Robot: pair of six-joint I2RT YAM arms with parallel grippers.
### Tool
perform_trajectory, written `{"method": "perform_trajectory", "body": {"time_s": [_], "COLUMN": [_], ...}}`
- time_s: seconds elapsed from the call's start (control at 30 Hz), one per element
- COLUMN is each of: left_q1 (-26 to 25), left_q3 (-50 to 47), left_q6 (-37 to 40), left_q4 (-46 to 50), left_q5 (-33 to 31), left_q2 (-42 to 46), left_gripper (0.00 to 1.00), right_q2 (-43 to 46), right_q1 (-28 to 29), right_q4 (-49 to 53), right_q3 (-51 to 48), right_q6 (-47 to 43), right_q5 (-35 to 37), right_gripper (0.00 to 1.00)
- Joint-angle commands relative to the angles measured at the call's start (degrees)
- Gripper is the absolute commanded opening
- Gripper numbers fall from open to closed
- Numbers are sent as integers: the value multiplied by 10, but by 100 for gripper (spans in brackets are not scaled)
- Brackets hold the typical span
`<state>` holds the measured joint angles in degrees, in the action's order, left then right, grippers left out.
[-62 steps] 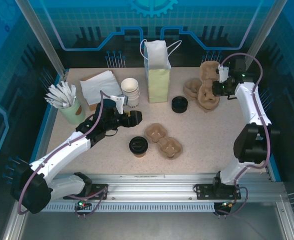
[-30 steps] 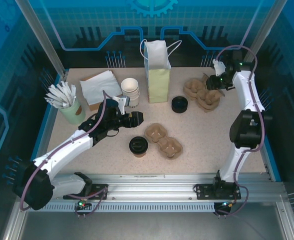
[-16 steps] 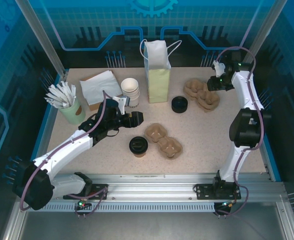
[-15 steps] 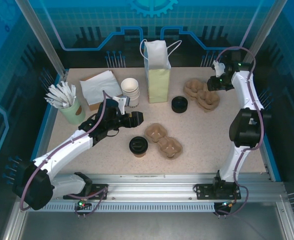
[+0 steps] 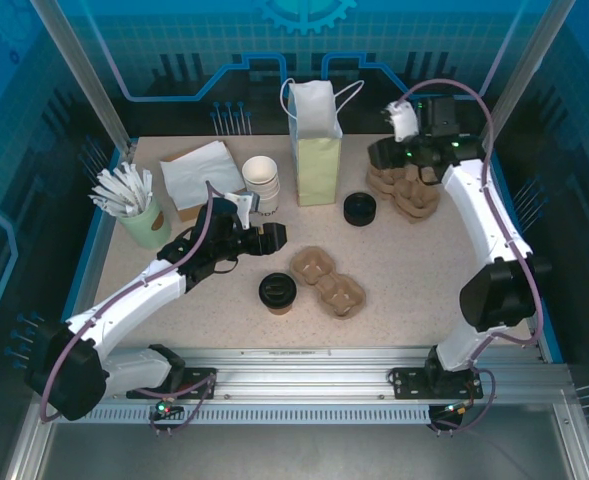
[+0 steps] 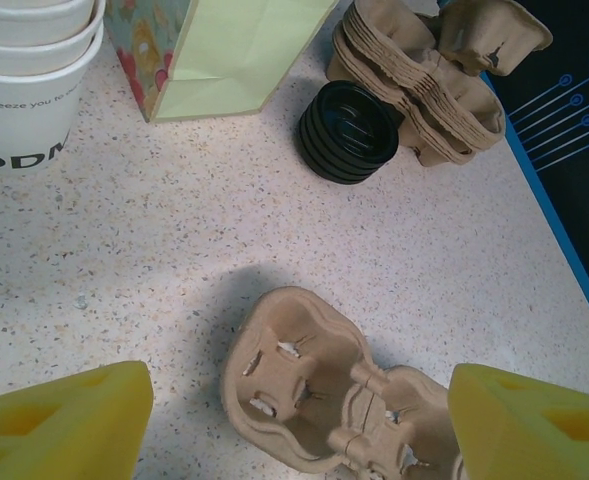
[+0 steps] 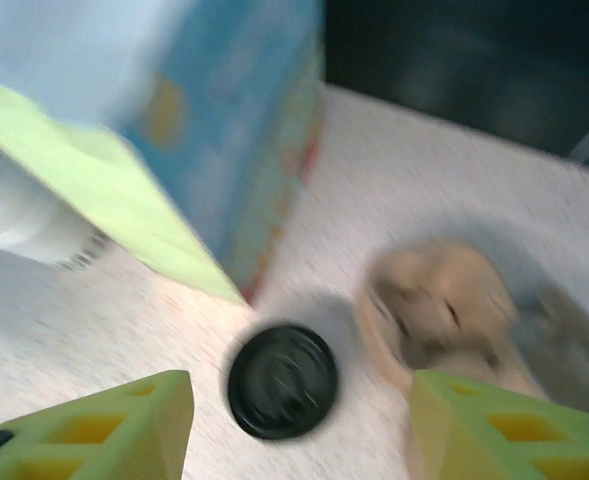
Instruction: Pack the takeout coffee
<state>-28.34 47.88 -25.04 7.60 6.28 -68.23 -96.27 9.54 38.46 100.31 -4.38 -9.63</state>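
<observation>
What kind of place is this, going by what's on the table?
Probably a mock coffee-shop counter inside a robot test cell: a lidded takeout coffee, a cardboard cup carrier, stacked paper cups and a paper bag sit on the table.

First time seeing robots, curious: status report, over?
Left gripper open, empty, near coffee. Right gripper open, empty, near carrier stack. Coffee upright on table, untouched. Loose carrier close beside it.

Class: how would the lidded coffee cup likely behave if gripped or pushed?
The takeout coffee stands upright, so a push near its top would probably tip it. Its paper wall may dent under a hard squeeze. Whether it is full, hence heavy, cannot be told.
</observation>
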Motion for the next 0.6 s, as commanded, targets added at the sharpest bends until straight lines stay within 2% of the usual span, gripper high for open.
{"method": "perform_trajectory", "body": {"time_s": [0.0, 0.2, 0.4, 0.57], "left_q1": [-2, -3, -2, -3], "left_q3": [26, 34, 37, 35], "left_q6": [17, 18, 19, 17], "left_q4": [16, 33, 42, 43], "left_q5": [-18, -20, -19, -15], "left_q2": [17, 31, 41, 41], "left_gripper": [79, 79, 79, 79], "right_q2": [-19, -143, -267, -327], "right_q1": [49, 97, 106, 110], "right_q4": [-78, -23, 40, 61], "right_q3": [17, 176, 347, 432], "right_q6": [52, 113, 146, 147], "right_q5": [1, 85, 124, 166], "right_gripper": [64, 65, 63, 59]}}
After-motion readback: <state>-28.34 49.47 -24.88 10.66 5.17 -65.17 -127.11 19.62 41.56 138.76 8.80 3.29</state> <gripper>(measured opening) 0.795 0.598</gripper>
